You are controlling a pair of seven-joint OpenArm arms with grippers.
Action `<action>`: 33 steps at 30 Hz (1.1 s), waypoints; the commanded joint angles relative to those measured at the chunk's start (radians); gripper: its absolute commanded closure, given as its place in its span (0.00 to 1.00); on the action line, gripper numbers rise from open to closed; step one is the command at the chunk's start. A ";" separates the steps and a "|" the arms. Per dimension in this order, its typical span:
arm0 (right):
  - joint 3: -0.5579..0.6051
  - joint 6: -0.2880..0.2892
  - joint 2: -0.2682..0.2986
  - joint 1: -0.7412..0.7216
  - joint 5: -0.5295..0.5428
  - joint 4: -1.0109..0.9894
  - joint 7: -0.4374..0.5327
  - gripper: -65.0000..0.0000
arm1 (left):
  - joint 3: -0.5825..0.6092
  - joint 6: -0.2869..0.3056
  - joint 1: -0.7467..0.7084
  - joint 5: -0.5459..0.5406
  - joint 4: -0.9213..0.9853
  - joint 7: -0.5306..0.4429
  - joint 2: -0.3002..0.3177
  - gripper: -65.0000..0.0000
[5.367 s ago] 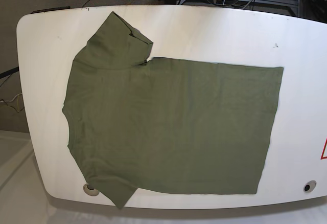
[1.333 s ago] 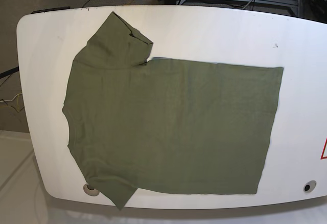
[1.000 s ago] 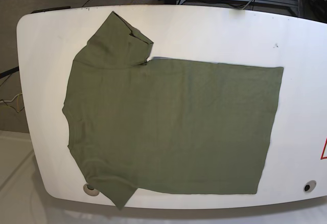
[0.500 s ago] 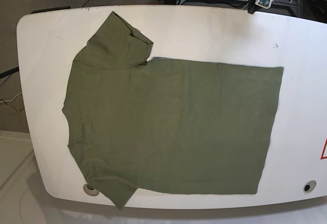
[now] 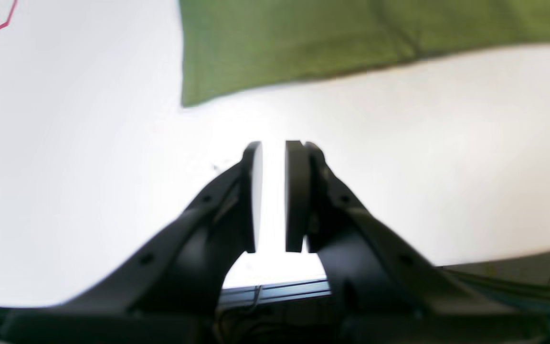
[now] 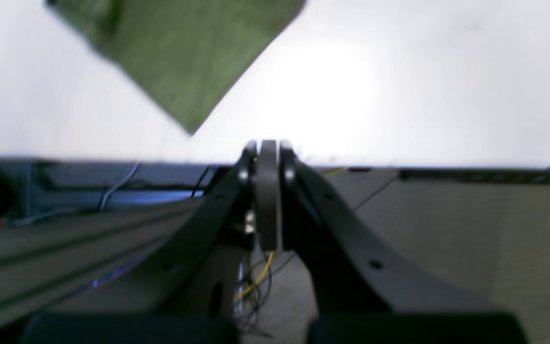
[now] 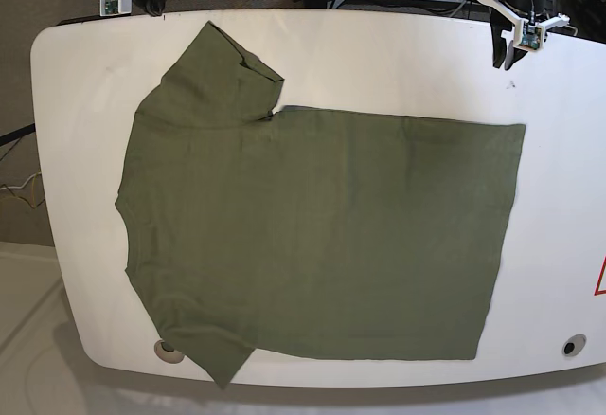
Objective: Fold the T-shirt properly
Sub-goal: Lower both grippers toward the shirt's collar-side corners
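One T-shirt (image 7: 312, 235) spread flat across the white counter (image 7: 398, 55), one sleeve tip overhanging the near edge, bare strip along the far edge, two grippers there: left gripper (image 5: 273, 196) slightly parted, right gripper (image 6: 268, 191) pressed together, both empty.

From my remote station, the T-shirt (image 7: 312, 235) reads as matt olive cloth with a soft, fine weave, lying on a smooth white worktop (image 7: 398, 64) with a faint sheen. The left tool (image 5: 273, 196) and right tool (image 6: 268, 191) look like dark matt plastic, their inner pads flat and smooth.
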State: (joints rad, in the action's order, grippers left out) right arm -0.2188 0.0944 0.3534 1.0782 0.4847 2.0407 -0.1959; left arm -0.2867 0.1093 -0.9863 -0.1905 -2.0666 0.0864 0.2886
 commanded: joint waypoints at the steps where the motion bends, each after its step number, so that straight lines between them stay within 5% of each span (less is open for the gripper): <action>1: -0.052 0.073 -0.051 -0.036 0.022 0.001 0.023 1.00 | -0.030 -0.005 -0.004 -0.052 0.004 -0.024 -0.001 0.91; 10: -0.136 0.107 -0.113 -0.149 0.035 0.008 -0.018 0.94 | -0.038 -0.006 0.022 -0.068 0.014 -0.063 -0.002 0.90; 20: -0.207 0.075 -0.139 -0.301 0.067 -0.015 -0.167 0.67 | -0.050 0.014 0.090 -0.085 0.028 -0.121 -0.001 0.62; 26: -0.226 0.073 -0.161 -0.430 0.106 -0.064 -0.287 0.68 | -0.072 0.135 0.133 -0.131 0.046 -0.110 -0.011 0.57; 33: -0.248 0.094 -0.179 -0.474 0.117 -0.070 -0.428 0.69 | -0.066 0.182 0.147 -0.135 0.049 -0.091 -0.012 0.60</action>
State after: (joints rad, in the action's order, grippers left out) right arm -0.4549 0.1753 0.1768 0.6086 0.5919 1.9545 -0.5835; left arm -0.3519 0.2893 -0.8249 -0.3172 -2.0045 0.0074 0.2703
